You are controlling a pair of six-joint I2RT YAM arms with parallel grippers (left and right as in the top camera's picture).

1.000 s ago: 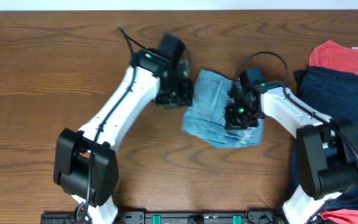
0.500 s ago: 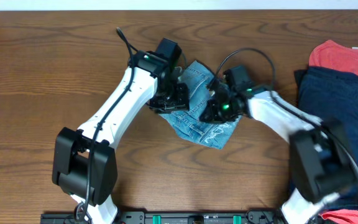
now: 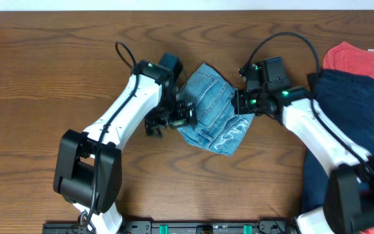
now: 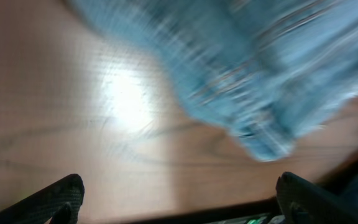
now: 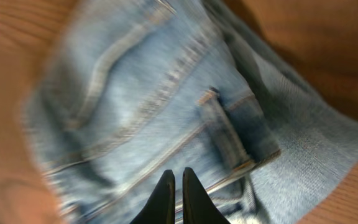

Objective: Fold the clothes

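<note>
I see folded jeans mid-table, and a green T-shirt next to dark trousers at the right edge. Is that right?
Not quite. The T-shirt is coral red, not green; the overhead view shows it. The rest holds: folded jeans mid-table, dark trousers at the right edge.

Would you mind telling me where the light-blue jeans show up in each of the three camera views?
Overhead: the jeans lie bunched at the middle of the picture.
Left wrist: the jeans, blurred, cross the upper right.
Right wrist: the jeans fill most of the frame.
Shared landmark: the brown wooden table, showing beside the denim in every view.
</note>
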